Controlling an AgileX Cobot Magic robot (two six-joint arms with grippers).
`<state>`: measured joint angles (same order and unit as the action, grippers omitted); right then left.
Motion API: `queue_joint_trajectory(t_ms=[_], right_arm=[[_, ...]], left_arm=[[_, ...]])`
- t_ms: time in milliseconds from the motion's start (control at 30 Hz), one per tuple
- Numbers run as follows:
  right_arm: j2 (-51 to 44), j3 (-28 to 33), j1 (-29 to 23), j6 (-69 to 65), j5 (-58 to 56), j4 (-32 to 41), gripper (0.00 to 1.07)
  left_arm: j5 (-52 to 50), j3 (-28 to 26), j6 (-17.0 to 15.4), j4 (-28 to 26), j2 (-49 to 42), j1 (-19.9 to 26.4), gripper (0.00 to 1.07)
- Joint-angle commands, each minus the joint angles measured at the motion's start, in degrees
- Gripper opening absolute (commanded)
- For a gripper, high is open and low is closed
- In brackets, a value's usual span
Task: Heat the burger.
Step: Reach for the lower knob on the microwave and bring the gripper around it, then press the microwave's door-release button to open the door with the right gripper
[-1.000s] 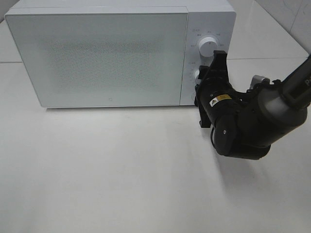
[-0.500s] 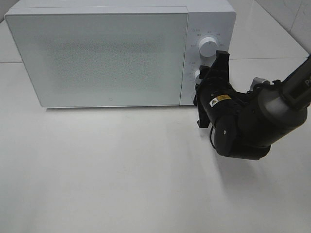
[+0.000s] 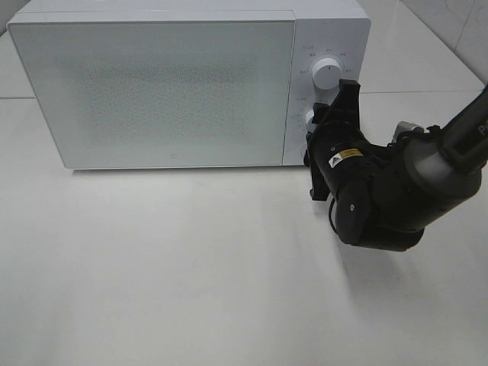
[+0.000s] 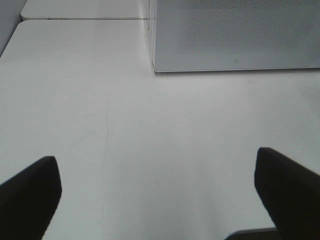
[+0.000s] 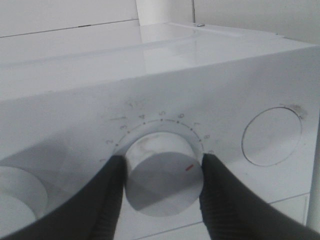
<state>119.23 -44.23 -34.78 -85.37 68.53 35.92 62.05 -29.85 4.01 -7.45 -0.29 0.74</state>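
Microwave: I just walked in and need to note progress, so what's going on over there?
The right gripper is clamped on the lower dial of the microwave, one finger on each side of the knob. The door is shut. No burger shows in any view, and whether it is inside cannot be told through the door. The left gripper hangs open over the table in front of the microwave, holding nothing.

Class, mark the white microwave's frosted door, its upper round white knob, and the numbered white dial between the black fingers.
frosted door point(image 3: 168, 91), exterior high view, middle of the panel.
upper round white knob point(image 3: 326, 74), exterior high view, its face.
numbered white dial point(image 5: 164, 172), right wrist view, its front face.
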Motion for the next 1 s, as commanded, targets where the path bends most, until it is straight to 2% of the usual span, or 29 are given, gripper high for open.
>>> queue_joint_trajectory(t_ms=[33,67,133,167,200,400,500,567,600,633,733,867,1000], right_arm=[[-0.52,-2.75,-0.57,1.15,2.29,-5.67,0.21],[-0.52,-2.75,-0.57,1.15,2.29,-5.67,0.21],[-0.52,-2.69,-0.57,1.38,2.92,-3.44,0.33],[-0.52,-2.69,-0.57,1.38,2.92,-3.44,0.33],[-0.52,-2.69,-0.57,1.55,3.84,-1.89,0.37],[-0.69,-2.69,-0.57,4.87,5.39,3.78,0.48],[-0.69,-2.69,-0.57,5.33,5.39,4.18,0.5],[-0.69,-2.69,-0.57,6.65,5.39,5.1,0.61],[-0.69,-2.69,-0.57,6.65,5.39,5.1,0.61],[-0.69,-2.69,-0.63,7.05,5.39,5.1,0.65],[-0.69,-2.64,-0.8,7.91,4.93,4.47,0.7],[-0.69,-1.89,-1.55,7.91,4.07,2.52,0.7],[-2.69,1.66,-2.81,10.08,3.55,2.06,0.7]], left_arm=[[-0.63,0.06,-0.23,-0.23,-1.26,0.17,0.99],[-0.63,0.06,-0.23,-0.23,-1.26,0.17,0.99],[-0.63,0.06,-0.23,-0.23,-1.26,0.17,0.99],[-0.63,0.06,-0.23,-0.23,-1.26,0.17,0.99],[-0.63,0.06,-0.23,-0.23,-1.26,0.17,0.99],[-0.63,0.06,-0.23,-0.23,-1.26,0.17,0.99],[-0.63,0.06,-0.23,-0.23,-1.26,0.17,0.99],[-0.63,0.06,-0.23,-0.23,-1.26,0.17,0.99],[-0.63,0.06,-0.23,-0.23,-1.26,0.17,0.99],[-0.63,0.06,-0.23,-0.23,-1.26,0.17,0.99],[-0.63,0.06,-0.23,-0.23,-1.26,0.17,0.99],[-0.63,0.06,-0.23,-0.23,-1.26,0.17,0.99],[-0.63,0.06,-0.23,-0.23,-1.26,0.17,0.99]])
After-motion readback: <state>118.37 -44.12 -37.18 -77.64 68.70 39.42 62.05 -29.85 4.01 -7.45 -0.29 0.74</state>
